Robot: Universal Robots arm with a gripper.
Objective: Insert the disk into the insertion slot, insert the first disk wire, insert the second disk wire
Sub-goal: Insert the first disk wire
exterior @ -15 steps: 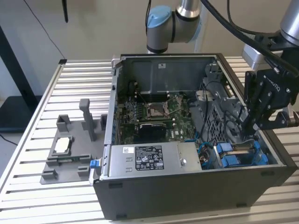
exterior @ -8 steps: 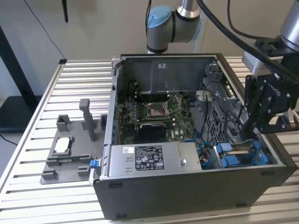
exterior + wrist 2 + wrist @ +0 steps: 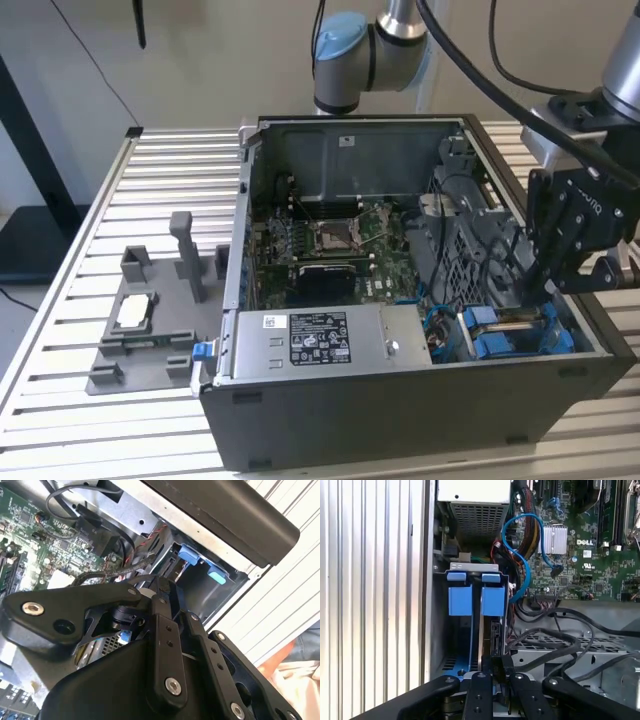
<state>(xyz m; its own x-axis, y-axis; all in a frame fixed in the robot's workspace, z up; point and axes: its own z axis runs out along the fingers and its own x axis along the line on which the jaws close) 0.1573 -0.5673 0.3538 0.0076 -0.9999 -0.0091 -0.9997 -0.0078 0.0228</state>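
The disk, in its bright blue caddy, sits inside the insertion slot at the case's near corner on the exterior view's right. In the first wrist view its two blue tabs stand at one end of the bay. My gripper reaches down into the case at the disk's other end. Its fingers are drawn together on a black wire plug right against the disk's edge. In the second wrist view the gripper points toward the cage with the blue tabs behind it.
A grey labelled power-supply box lies along the case's front wall, with the motherboard behind it. A blue cable and several black cables loop beside the cage. A grey fixture stands on the slatted table.
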